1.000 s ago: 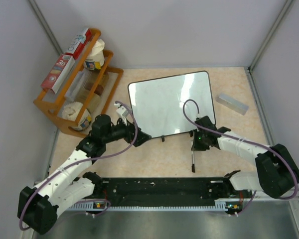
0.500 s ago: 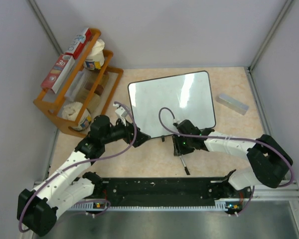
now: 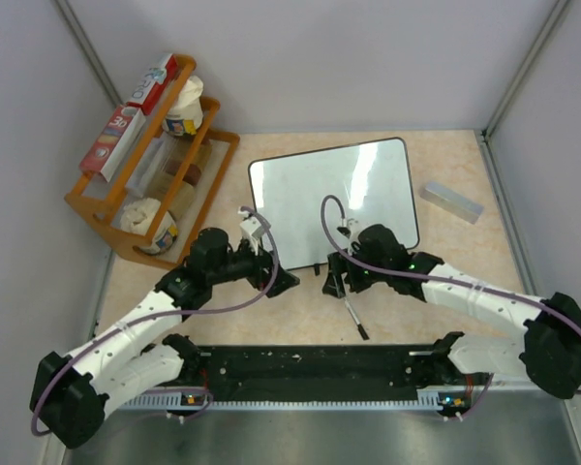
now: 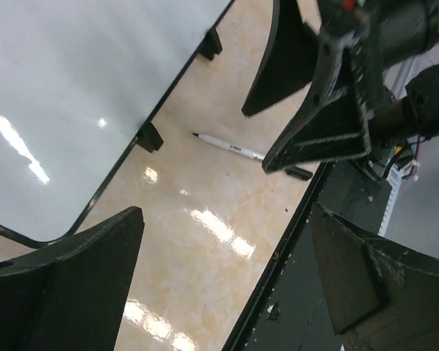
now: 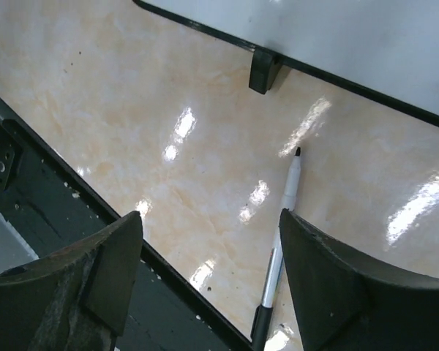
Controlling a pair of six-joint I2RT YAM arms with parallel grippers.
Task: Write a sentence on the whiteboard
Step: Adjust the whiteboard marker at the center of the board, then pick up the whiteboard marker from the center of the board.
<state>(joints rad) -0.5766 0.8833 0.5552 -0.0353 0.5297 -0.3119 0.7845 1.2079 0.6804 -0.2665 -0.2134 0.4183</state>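
Table (image 3: 465,232) carries the whiteboard (image 3: 331,199), flat, approx. at centre. L gripper (image 3: 283,281) is at board's near-left corner, jaws wide apart, holding nothing. R gripper (image 3: 334,284) is at the near edge, also wide apart & empty. Marker (image 3: 353,315) lies on table just beside it.

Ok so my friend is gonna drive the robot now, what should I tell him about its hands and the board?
Left gripper: open, empty, by the near-left corner of the whiteboard.
Right gripper: open, empty, just over the marker.
The marker lies flat on the table, in front of the whiteboard's near edge, and nothing is holding it.
Done: no writing yet; the whiteboard looks blank.
Left: grab the marker, then do all the writing.
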